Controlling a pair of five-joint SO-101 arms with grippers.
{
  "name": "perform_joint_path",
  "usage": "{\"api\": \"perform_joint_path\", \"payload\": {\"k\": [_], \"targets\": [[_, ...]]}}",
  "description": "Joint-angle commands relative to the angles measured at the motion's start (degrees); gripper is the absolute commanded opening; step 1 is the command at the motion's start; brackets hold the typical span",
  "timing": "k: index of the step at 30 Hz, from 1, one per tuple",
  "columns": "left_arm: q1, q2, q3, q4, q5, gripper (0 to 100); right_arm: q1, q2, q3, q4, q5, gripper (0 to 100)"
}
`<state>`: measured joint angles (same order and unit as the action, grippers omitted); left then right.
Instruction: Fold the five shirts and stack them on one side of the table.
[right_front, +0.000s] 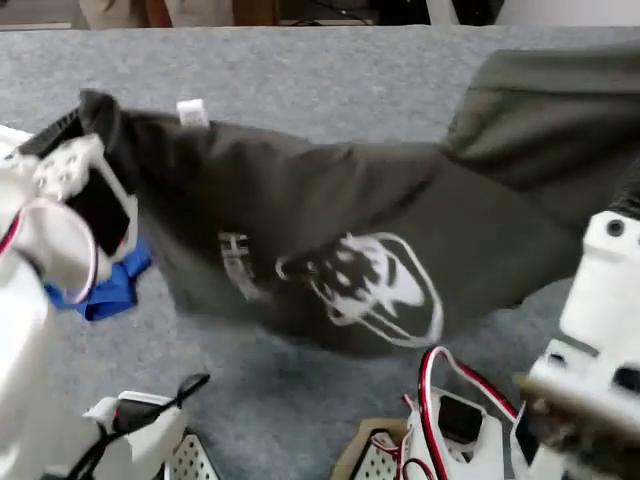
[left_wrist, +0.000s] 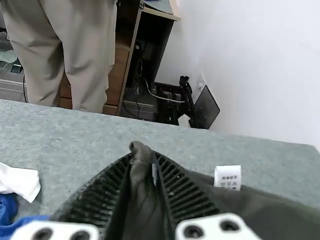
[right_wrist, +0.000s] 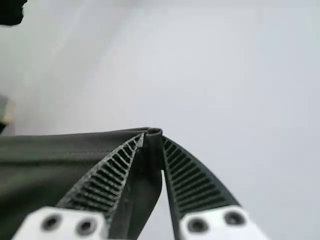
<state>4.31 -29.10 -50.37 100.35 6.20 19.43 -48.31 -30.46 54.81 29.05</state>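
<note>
Shirt (right_front: 330, 230) held over the desk (right_front: 300, 70)
The left tool (left_wrist: 144, 150) is clenched on a shirt fold near the white tag (left_wrist: 227, 177), and the right tool (right_wrist: 154, 134) is clenched on another edge. The shirt is spread between them, and a blue cloth (right_front: 110, 290) is seen by its left end.

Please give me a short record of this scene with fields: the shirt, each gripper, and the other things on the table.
shirt: dark, with a white print, held by two edges and spread over the table
left gripper: shut on a shirt edge near the white tag
right gripper: shut on another shirt edge
other things: blue cloth and white cloth lying on the table near the left gripper
</note>
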Motion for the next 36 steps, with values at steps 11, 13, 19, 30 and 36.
{"api": "perform_joint_path", "payload": {"k": [11,13,19,30,36], "targets": [[-0.79,-4.7,-0.35,-0.09,-0.35,2,0.31,2.77,-3.56,-22.07,7.91,0.6],[-0.79,-4.79,-1.76,0.0,-0.35,2,0.31,2.68,-4.79,-22.33,7.82,0.6],[-0.79,-6.11,-2.2,0.35,-0.35,2,0.4,2.51,-6.29,-16.88,7.74,0.6],[-0.79,-16.66,15.56,0.26,-0.53,2,0.48,-2.15,-0.4,5.1,7.82,0.5],[-1.05,-17.45,32.97,-7.21,-0.53,2,0.13,-2.42,14.11,6.77,7.82,0.5]]}}
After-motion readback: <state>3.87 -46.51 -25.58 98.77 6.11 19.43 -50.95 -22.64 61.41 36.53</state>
